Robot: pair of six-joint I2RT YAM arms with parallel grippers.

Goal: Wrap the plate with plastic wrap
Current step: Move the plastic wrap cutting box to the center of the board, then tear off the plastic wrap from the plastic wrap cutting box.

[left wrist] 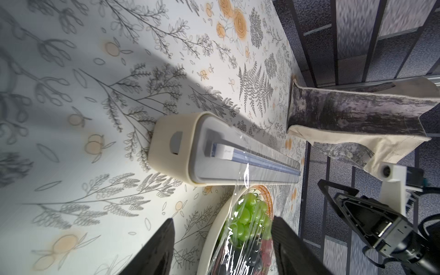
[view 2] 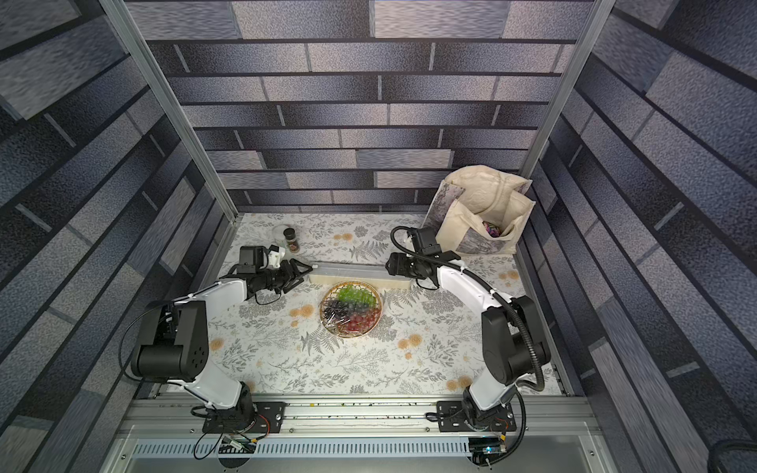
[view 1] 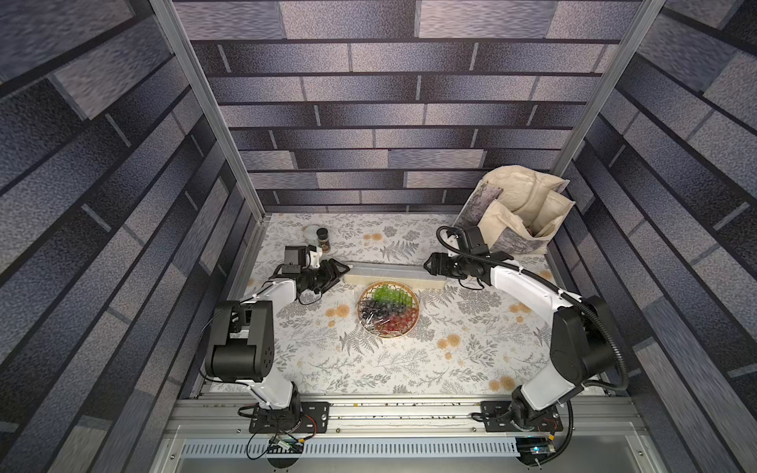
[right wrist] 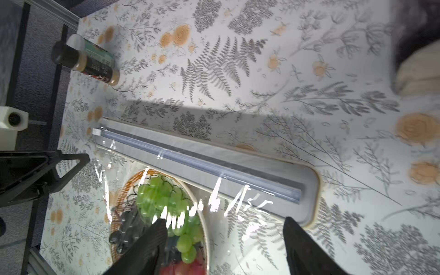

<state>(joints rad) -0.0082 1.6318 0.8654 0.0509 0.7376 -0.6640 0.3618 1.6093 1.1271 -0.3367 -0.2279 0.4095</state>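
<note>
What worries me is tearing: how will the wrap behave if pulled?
Likely floppy: the wrap sags crinkled over the plate. Thin and glossy, it probably clings. It runs from the box, so pulling may drag that.

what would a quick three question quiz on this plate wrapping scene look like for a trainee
1. True or false: the plastic wrap already lies over the plate.
2. Which grapes lie nearest the box? A green, B black, C red.
3. Fill in: the left gripper and the right gripper both stand ____.
Key: 1 true; 2 A; 3 open.
</note>
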